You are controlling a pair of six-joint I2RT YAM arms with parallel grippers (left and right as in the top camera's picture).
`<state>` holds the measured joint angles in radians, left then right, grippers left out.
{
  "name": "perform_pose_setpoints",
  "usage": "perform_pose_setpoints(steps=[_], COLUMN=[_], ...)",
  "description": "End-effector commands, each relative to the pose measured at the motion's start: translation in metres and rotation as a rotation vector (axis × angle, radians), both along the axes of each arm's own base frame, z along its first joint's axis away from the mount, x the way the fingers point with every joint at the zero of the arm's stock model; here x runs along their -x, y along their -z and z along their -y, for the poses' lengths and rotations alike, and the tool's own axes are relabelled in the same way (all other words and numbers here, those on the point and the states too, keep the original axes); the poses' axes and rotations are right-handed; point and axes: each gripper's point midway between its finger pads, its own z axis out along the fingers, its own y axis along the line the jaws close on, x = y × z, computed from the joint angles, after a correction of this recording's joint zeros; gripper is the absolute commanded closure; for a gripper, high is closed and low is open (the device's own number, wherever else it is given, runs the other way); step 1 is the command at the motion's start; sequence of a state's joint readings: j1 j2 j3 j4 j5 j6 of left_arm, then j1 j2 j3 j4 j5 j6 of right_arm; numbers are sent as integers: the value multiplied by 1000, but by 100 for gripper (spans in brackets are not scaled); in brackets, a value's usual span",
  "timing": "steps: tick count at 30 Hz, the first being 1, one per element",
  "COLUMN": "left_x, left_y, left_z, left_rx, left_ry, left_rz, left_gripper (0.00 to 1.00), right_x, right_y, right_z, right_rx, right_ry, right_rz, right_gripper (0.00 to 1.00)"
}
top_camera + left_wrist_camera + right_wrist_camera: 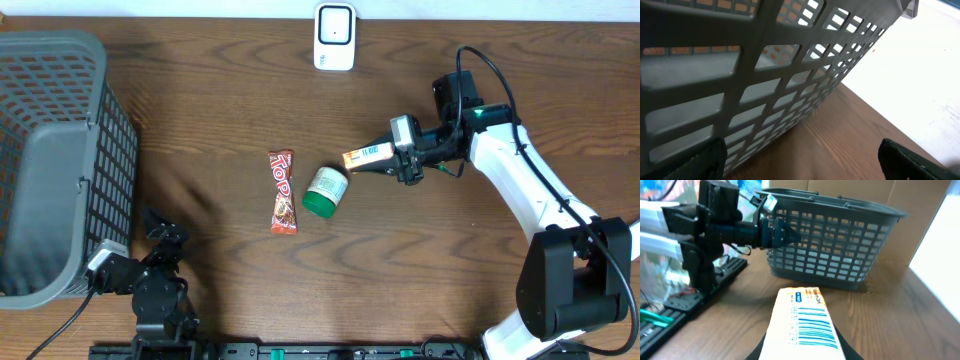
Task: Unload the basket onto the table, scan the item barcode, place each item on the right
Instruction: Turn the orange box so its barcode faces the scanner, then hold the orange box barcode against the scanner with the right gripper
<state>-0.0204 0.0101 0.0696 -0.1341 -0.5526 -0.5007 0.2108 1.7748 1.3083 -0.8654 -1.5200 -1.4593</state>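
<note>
My right gripper is shut on a small white and orange box, held above the table right of centre. In the right wrist view the box fills the lower middle, its blue barcode facing up toward the camera, and the gripper is clamped on its near end. A white scanner stands at the table's far edge, up and left of the box. My left gripper is open and holds nothing; it is held well above the table beside the basket.
A grey mesh basket stands on the left side of the table. A red candy bar and a green-lidded jar lie in the middle, just left of the held box. The left arm rests at the near left edge.
</note>
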Motion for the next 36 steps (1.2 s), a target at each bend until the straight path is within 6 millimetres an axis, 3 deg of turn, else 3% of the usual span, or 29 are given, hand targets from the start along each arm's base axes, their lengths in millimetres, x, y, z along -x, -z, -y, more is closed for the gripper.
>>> perform_pose_setpoints(steps=[1,8,12,16,19,23,27,33,36], left_x=[2,2,2,2,2,2,2,2,2], left_y=[11,11,11,11,11,11,11,11,11], left_z=[-3,-3,-3,-3,-3,-3,-3,-3,-3], left_rx=[-5,-5,-5,-5,-5,-5,-5,-5,-5], left_ry=[-20,-20,-20,-19,-20,-19,-19,-20,-20], left_rz=[-35,-35,-35,-35,-35,-35,-35,-35,-35], left_gripper=[3,3,3,3,3,3,3,3,3], right_x=[2,-26,-76,-99,-125,-152,-170,-218,-246], right_y=[-8,-18,-22,-61,-79,-79,-81,-75,-73], right_z=[-2,-10,-30,-44,-39,-32,-37,-52,-56], right_rx=[-2,74,152,35,-64,-143,-198,-210,-242], right_ry=[-11,16,255,330,456,573,553,482,458], right_rz=[-186,-480,-670,-654,-758,-887,-950,-1075,-1221], right_gripper=[99,99,99,99,99,99,99,99,99])
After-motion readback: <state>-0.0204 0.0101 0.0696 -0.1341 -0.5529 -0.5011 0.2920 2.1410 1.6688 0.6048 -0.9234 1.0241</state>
